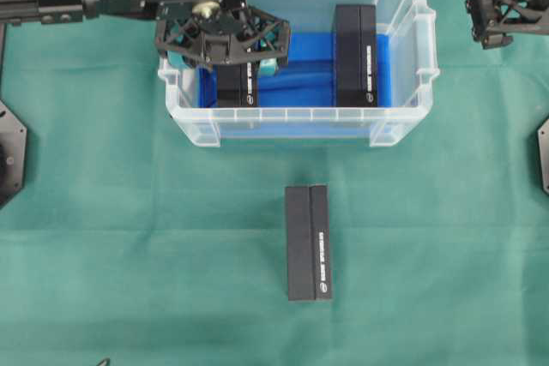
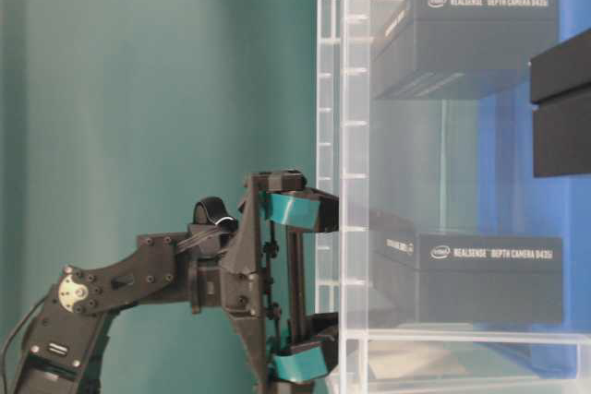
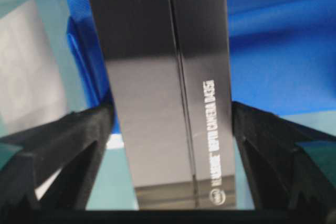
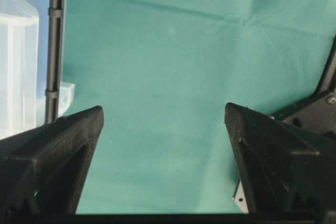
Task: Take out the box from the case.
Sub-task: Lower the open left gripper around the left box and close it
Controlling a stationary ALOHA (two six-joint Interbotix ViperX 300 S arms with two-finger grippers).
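The case (image 1: 283, 116) is a clear plastic bin with a blue cloth (image 1: 300, 75) on its bottom. Two black boxes lie inside, one on the left (image 1: 238, 87) and one on the right (image 1: 355, 55). My left gripper (image 1: 225, 64) has its fingers down inside the case at the left box. Its jaws are open. In the left wrist view that box (image 3: 168, 93) fills the gap between the fingers (image 3: 79, 135), which stand close beside its long sides. From table level the fingers reach past the rim to the box (image 2: 480, 274). My right gripper (image 4: 164, 114) is open and holds nothing.
A third black box (image 1: 308, 242) lies on the green cloth in front of the case. The right gripper (image 1: 506, 10) hovers over the cloth beyond the case's right end. Arm bases sit at the left edge (image 1: 10, 156) and the right edge (image 1: 542, 152).
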